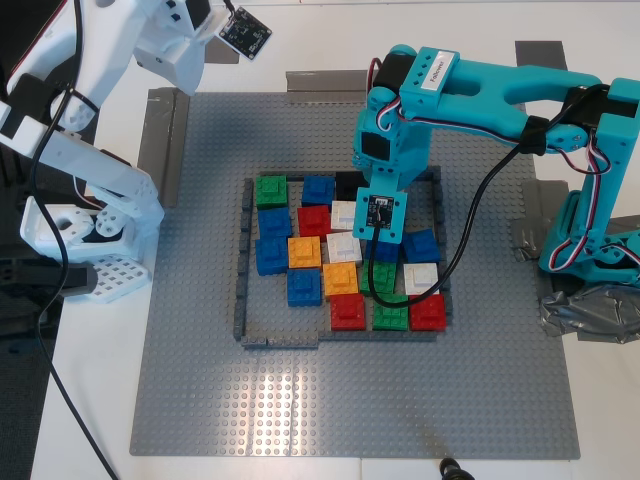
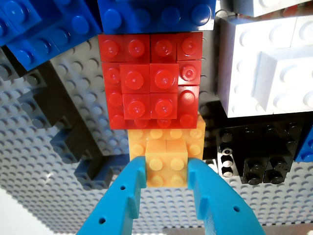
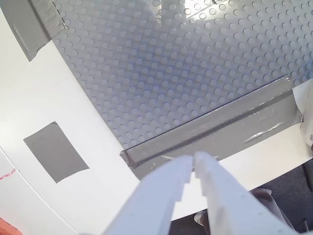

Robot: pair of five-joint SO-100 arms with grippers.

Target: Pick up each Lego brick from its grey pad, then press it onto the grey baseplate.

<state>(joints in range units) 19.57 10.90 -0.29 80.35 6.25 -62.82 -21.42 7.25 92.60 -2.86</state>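
Orange plastic fills the jaws of my first gripper [image 2: 167,183]: you see it clamped on a small studded orange brick [image 2: 167,165] sitting atop another orange brick, just beside the red brick [image 2: 149,81]. All of it rests inside the dark frame [image 1: 243,262] on the grey baseplate [image 1: 200,400], taped to a white tabletop [image 1: 90,400]. My second gripper [image 3: 192,166] hangs closed and empty over the baseplate's taped edge, well away from that red brick.

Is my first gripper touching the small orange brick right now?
Touching. In the first wrist view, my first gripper has its blue jaws pressed against both sides of the small orange brick, with no gap showing on either side.
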